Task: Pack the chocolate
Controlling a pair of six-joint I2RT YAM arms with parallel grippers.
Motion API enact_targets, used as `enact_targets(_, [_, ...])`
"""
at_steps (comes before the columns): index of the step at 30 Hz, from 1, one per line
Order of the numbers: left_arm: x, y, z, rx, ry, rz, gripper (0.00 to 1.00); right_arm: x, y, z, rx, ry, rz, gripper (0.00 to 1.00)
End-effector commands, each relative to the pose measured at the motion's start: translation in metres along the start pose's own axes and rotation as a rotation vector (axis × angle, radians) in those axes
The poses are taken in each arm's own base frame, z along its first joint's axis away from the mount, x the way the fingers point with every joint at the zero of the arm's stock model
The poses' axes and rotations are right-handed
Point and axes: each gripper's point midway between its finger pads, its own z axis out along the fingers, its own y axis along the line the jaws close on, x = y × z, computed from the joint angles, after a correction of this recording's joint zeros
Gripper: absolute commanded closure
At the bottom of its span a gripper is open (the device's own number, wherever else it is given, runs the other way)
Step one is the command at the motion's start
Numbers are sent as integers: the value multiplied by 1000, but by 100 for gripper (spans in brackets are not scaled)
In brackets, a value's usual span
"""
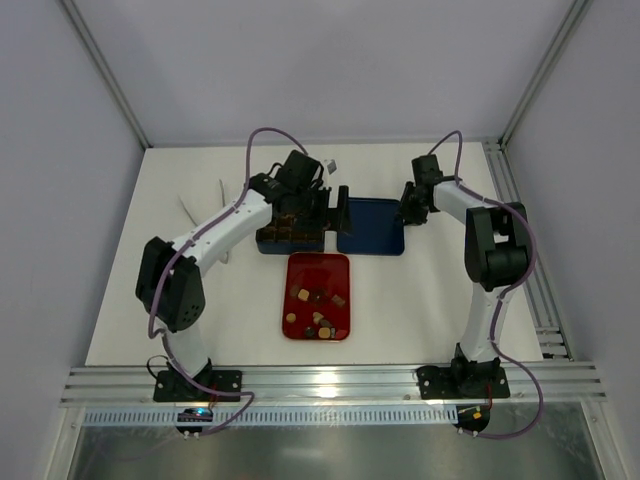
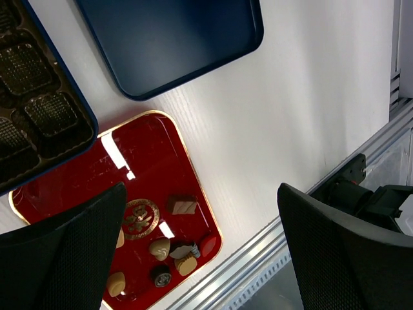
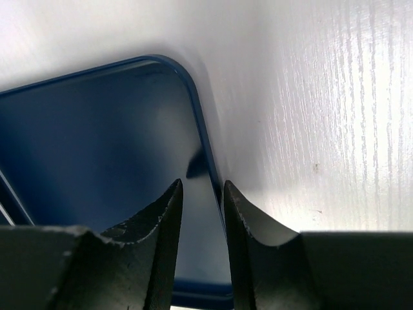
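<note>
Several small pieces of chocolate [image 1: 318,305], brown, tan and cream, lie loose in the near half of a flat red tray [image 1: 300,265]. The left wrist view shows the chocolate [image 2: 171,248] bunched at the red tray's [image 2: 148,155] near corner. My left gripper [image 1: 318,208] is open and empty above the dark brown gridded box [image 1: 285,238]; through its camera it [image 2: 201,194] frames the table beside the tray. My right gripper [image 3: 203,187] straddles the right rim of the blue lid [image 3: 97,142], its jaws narrow with a gap each side of the rim.
The gridded box [image 2: 32,110] and the blue lid [image 1: 372,228] lie side by side behind the red tray. White strips [image 1: 190,210] lie at the back left. An aluminium rail [image 1: 320,380] runs along the near edge, another along the right [image 1: 530,260].
</note>
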Motion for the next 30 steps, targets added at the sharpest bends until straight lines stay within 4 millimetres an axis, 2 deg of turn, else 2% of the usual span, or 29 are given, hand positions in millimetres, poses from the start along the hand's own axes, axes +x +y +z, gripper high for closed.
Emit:
enact_targets(1, [-24, -21, 0, 66, -50, 16, 4, -4, -4, 1, 32, 3, -29, 66])
enact_targets(6, [-33, -16, 19, 42, -43, 8, 4, -2, -15, 2, 90, 15, -58, 67])
enact_targets(8, [-37, -11, 28, 21, -36, 4, 4, -2, -16, 1, 96, 23, -70, 71])
enact_targets(9, [-38, -10, 31, 15, -35, 4, 4, -1, -17, 2, 99, 27, -73, 74])
enact_targets(10, [-39, -7, 38, 7, -27, 0, 4, -3, -17, 2, 101, 26, -77, 85])
enact_targets(13, [-45, -2, 47, -11, -31, 6, 4, -4, -17, -4, 105, 30, -95, 96])
enact_targets(17, [-50, 12, 65, -42, -15, -7, 5, -8, -15, -15, 84, 13, -102, 96])
enact_targets(22, [-66, 20, 77, -28, -19, -13, 8, -15, -17, -30, 65, -20, -90, 96])
enact_targets(23, [-67, 28, 83, -32, -10, -25, 8, -15, -11, -34, 27, -18, -89, 96])
enact_targets(28, [-85, 29, 89, 2, -21, -40, 11, -18, -19, -44, -11, -31, -46, 96])
enact_targets(30, [-84, 30, 96, 14, -11, -36, 11, -17, -19, -48, -32, -31, -36, 96])
